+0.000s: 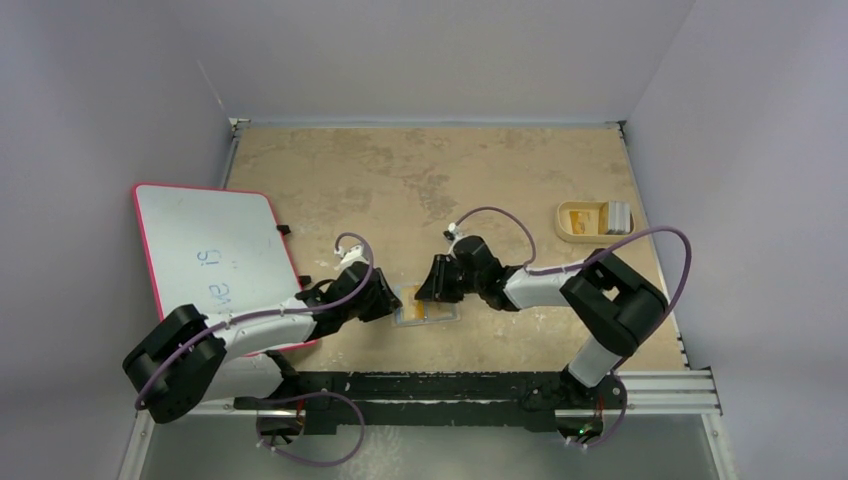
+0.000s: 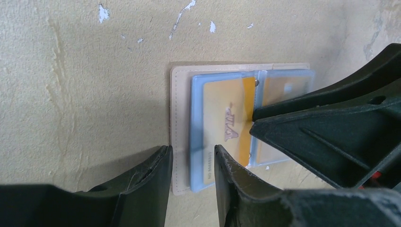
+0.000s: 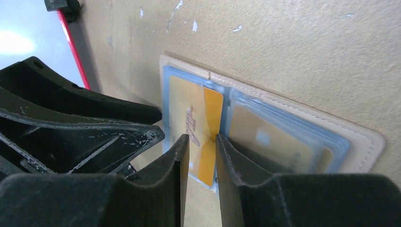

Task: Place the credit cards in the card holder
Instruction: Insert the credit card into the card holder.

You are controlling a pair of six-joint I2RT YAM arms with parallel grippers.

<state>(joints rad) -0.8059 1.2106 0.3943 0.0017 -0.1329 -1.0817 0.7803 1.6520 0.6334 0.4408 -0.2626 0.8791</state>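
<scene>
The card holder (image 1: 445, 316) lies open and flat on the table, with a tan border (image 2: 178, 109) and light-blue sleeves. A gold "VIP" card (image 2: 222, 118) sits mostly inside one sleeve, and a bright orange strip of it stays uncovered at the fold (image 3: 212, 118). Another gold card (image 3: 269, 137) shows in the opposite sleeves. My left gripper (image 2: 193, 149) is open, its jaws straddling the wallet's outer edge. My right gripper (image 3: 202, 138) is narrowly open over the card's uncovered strip, with nothing between its jaws. In the top view the two grippers (image 1: 388, 300) (image 1: 428, 290) meet over the wallet.
A shallow tan tray (image 1: 575, 222) at the right holds pale grey cards (image 1: 618, 216). A white board with a red rim (image 1: 215, 255) lies at the left, close to my left arm. Grey walls enclose the table.
</scene>
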